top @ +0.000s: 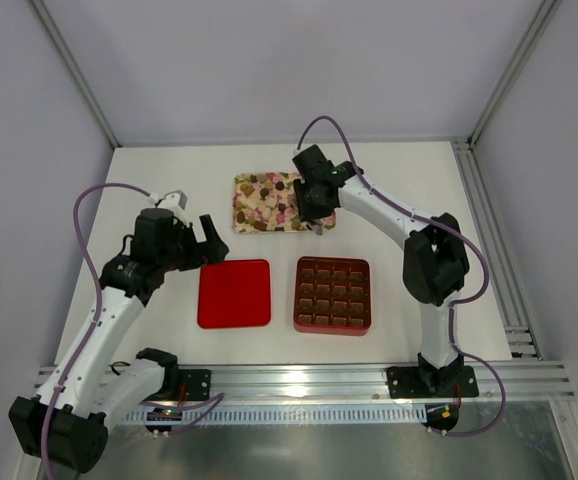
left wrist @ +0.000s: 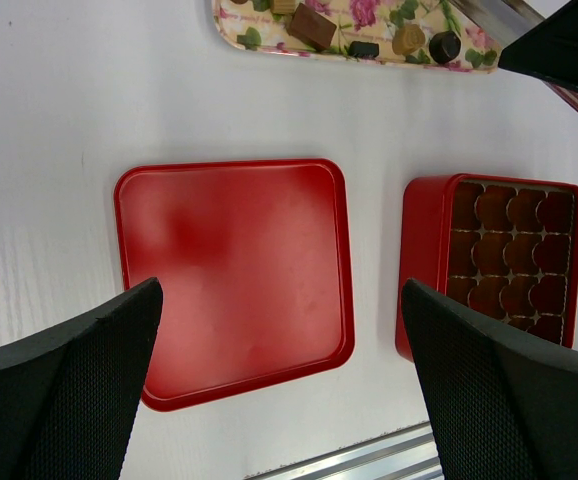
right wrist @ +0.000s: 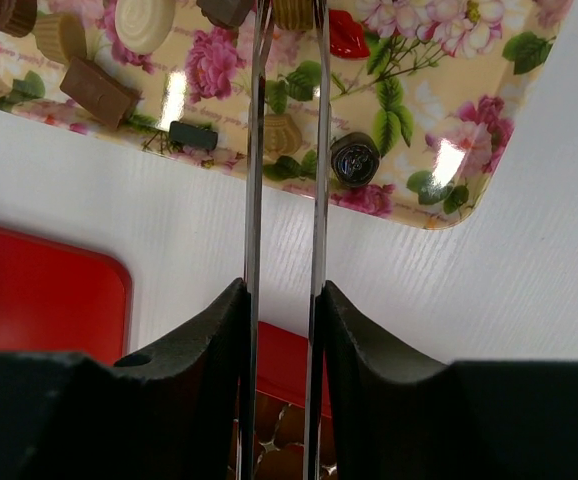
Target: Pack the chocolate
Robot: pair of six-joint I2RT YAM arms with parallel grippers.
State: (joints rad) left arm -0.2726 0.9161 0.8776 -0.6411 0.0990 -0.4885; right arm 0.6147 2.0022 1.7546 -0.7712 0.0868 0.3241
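Right gripper (top: 317, 222): thin blades nearly together over the floral tray (right wrist: 489, 120). A tan piece (right wrist: 294, 10) fills the gap at the top edge of the wrist view; the tips are cut off, so I cannot tell if it is clamped.
Left gripper (left wrist: 281, 290): spread wide, empty, above the red lid (left wrist: 234, 270).
Chocolate (top: 269, 205): loose on the tray; dark brown, tan and cream; round, square and fluted.
Right wrist view, from the blades' mid-length:
- tan bar (right wrist: 99, 90) at 10 o'clock, long axis 10-to-4
- small dark slab (right wrist: 192, 133) at 9, long axis 9-to-3
- dark swirled round (right wrist: 354, 158) at 3, just beside the blade

Top view: tray at 11 o'clock of the red box (left wrist: 421, 265).
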